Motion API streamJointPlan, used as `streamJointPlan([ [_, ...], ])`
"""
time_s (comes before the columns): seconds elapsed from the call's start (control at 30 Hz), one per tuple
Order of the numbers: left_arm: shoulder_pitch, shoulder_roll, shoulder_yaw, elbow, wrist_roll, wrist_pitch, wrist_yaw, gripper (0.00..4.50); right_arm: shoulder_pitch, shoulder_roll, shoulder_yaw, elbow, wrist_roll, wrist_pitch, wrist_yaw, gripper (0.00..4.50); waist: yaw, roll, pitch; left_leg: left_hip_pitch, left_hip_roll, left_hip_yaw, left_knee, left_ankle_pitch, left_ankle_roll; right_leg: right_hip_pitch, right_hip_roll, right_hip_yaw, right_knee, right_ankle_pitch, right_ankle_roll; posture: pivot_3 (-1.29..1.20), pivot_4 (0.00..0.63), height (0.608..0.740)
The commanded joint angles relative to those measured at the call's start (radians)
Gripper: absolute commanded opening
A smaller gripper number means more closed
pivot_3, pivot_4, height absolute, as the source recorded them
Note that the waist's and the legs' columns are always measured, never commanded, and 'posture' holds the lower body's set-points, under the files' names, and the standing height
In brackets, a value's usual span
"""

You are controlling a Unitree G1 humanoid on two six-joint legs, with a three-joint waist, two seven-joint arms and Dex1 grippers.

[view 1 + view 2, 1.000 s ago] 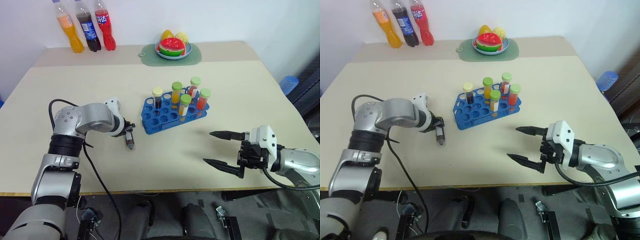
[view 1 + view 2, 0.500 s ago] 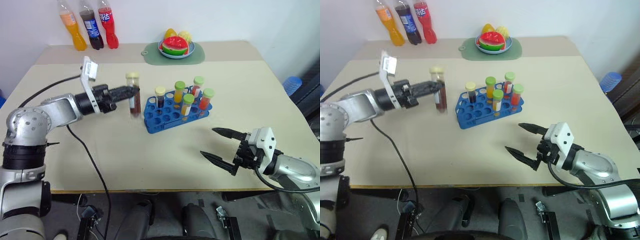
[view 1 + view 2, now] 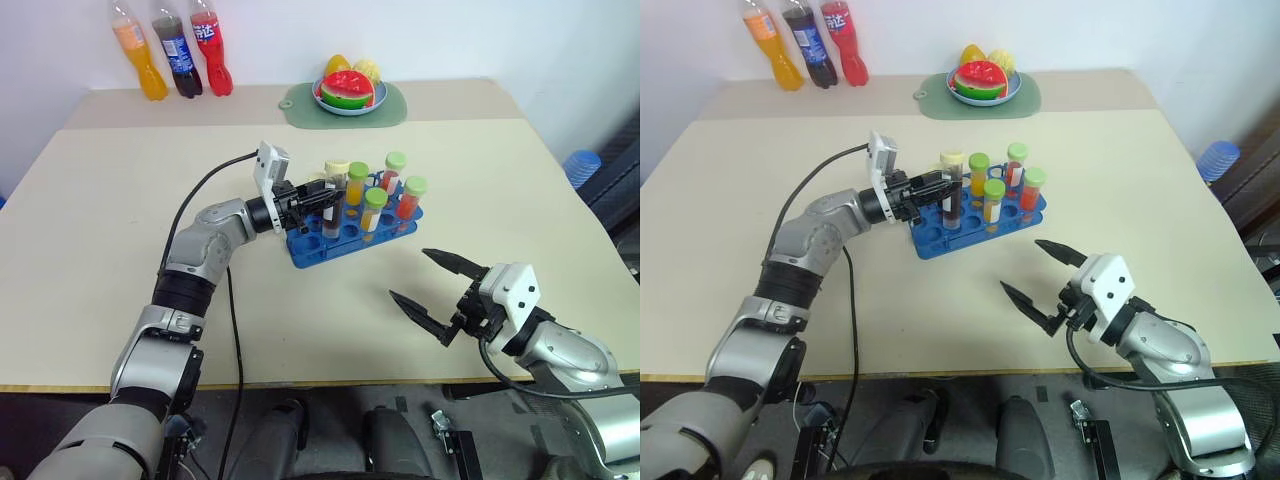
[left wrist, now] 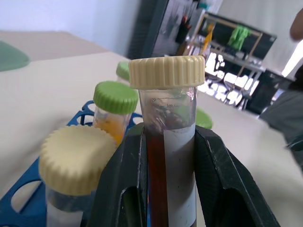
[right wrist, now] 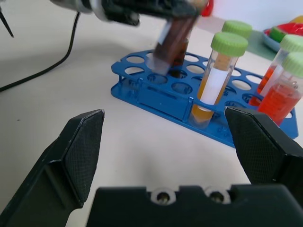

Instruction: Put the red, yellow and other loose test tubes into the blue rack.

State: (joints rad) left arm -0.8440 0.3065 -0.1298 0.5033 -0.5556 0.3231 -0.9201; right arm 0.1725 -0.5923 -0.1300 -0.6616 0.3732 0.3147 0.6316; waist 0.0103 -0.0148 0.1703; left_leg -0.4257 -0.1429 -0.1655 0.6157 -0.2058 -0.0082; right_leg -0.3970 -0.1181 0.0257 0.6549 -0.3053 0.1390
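Right gripper [image 3: 434, 291]: nearest you, over the desk's [image 3: 120, 240] front right, fingers spread wide, holding nothing, pointing toward the rack.
Left gripper [image 3: 322, 196]: your fingers are clamped on the brown tube [image 3: 951, 196], roughly upright, cream cap on top.
Brown tube: over the near-left end of the blue rack [image 3: 330, 243]; from the right wrist view its lower end sits just above the holes, tilted; you cannot tell whether it has entered one.
Blue rack: mid-desk, carrying several upright tubes, green-capped orange tube [image 5: 215, 78] at the front, red ones behind.
Far edge: fruit plate [image 3: 348, 95] on a green mat [image 3: 392, 110]; three soda bottles [image 3: 172, 58] at far left.
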Motion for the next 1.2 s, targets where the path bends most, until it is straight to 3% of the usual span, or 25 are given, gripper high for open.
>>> streamJointPlan([
  [0.03, -0.016, -0.015, -0.004, 0.034, 0.090, -0.103, -0.037, 0.79, 0.016, 0.012, 0.005, -0.054, -0.012, -0.018, -0.020, 4.50, 0.001, 0.000, 0.000, 0.000, 0.000, 0.000, 0.000, 0.000, 0.000, 0.000, 0.000, 0.000, 0.000, 0.000, 0.000, 0.00, 0.150, 0.740],
  [0.43, 0.076, -0.033, -0.066, 0.182, 0.368, -0.534, -0.065, 0.79, 0.027, 0.020, 0.000, -0.054, -0.016, -0.017, -0.035, 4.50, 0.002, 0.000, -0.002, 0.008, 0.000, -0.001, 0.001, -0.001, 0.002, 0.009, 0.000, -0.001, 0.000, 0.000, 0.000, 0.00, 0.150, 0.740],
  [0.57, 0.110, -0.065, -0.052, 0.208, 0.355, -0.552, -0.095, 2.81, 0.014, 0.018, -0.002, -0.044, -0.011, -0.015, -0.031, 4.50, 0.001, 0.001, -0.004, 0.015, 0.000, -0.001, 0.000, -0.002, 0.002, 0.012, 0.000, -0.001, 0.000, 0.000, 0.001, 0.00, 0.150, 0.740],
  [0.67, 0.129, -0.079, -0.019, 0.187, 0.382, -0.556, 0.000, 4.40, 0.016, 0.015, -0.008, -0.040, -0.006, -0.016, -0.024, 4.50, 0.005, 0.000, -0.004, 0.015, -0.001, -0.002, 0.000, -0.002, 0.003, 0.012, 0.001, -0.002, -0.001, 0.000, 0.001, 0.00, 0.150, 0.740],
  [0.83, 0.258, -0.040, 0.037, -0.079, 0.273, -0.398, -0.021, 4.46, 0.028, 0.012, -0.031, -0.022, 0.004, -0.007, -0.014, 4.50, -0.007, 0.000, -0.004, 0.015, -0.001, -0.002, -0.001, -0.002, 0.003, 0.012, 0.001, -0.001, -0.001, 0.000, 0.001, 0.00, 0.150, 0.740],
  [0.9, 0.350, -0.023, 0.059, -0.222, 0.274, -0.412, 0.023, 4.46, 0.041, 0.012, -0.048, -0.008, 0.006, -0.005, -0.013, 4.50, -0.012, 0.001, -0.004, 0.015, -0.001, -0.002, -0.002, -0.002, 0.003, 0.012, 0.000, 0.000, 0.000, 0.000, 0.001, 0.00, 0.150, 0.740],
  [1.03, 0.513, 0.074, 0.094, -0.441, 0.238, -0.327, 0.012, 4.46, 0.060, 0.017, -0.084, 0.024, 0.015, -0.006, -0.014, 4.50, -0.011, 0.001, -0.004, 0.015, 0.000, -0.002, -0.002, -0.002, 0.003, 0.011, 0.000, 0.000, 0.000, 0.000, 0.000, 0.00, 0.150, 0.740],
  [1.2, 0.756, 0.253, 0.227, -0.646, 0.150, -0.201, -0.006, 4.46, 0.105, 0.023, -0.144, 0.089, 0.023, -0.029, -0.006, 4.50, -0.001, 0.003, -0.004, 0.015, 0.000, -0.001, -0.003, -0.002, 0.003, 0.009, 0.000, 0.000, -0.001, 0.000, 0.000, 0.00, 0.150, 0.740],
])
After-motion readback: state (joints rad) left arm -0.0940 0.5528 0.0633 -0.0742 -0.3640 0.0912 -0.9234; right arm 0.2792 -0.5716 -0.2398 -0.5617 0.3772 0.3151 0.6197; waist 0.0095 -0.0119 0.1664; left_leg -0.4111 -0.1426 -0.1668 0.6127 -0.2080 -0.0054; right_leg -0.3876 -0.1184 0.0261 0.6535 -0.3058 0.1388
